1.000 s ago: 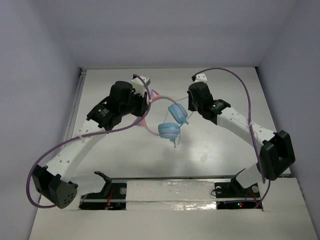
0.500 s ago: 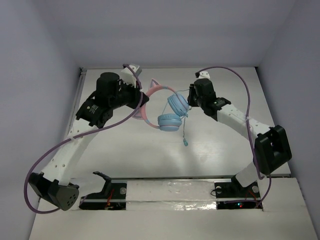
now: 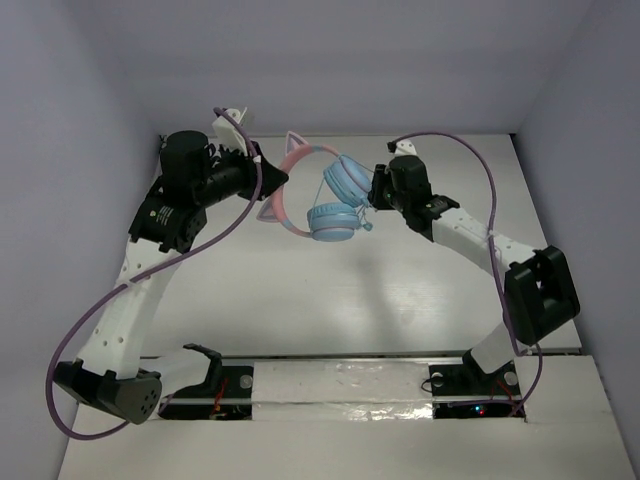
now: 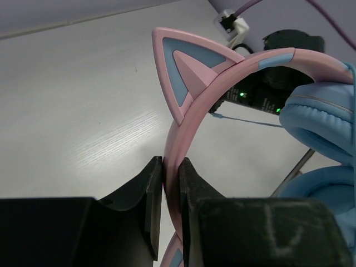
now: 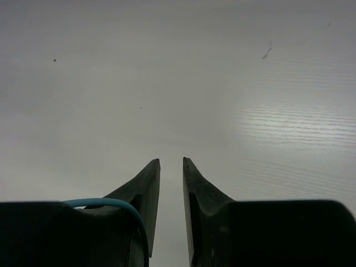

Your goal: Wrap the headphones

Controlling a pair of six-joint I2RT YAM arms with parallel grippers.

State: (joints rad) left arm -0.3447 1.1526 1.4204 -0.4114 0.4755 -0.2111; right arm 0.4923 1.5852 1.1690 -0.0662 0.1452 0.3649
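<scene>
I can read no text, label or number anywhere. There is only a faint raised mark on the left gripper's [image 4: 171,167] finger block, too unclear to make out.

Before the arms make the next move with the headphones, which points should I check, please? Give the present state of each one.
1. Left gripper grips the pink headband: ok, it is clamped between the fingers.
2. Right gripper holds the cable: cannot tell. The cable runs over the gripper's body, and the narrow gap between its fingers looks empty.
3. Cable's free end located: cannot tell, no view shows it clearly.
4. Upper ear cup apart from the right gripper: cannot tell. In the top view they sit right beside each other.
</scene>
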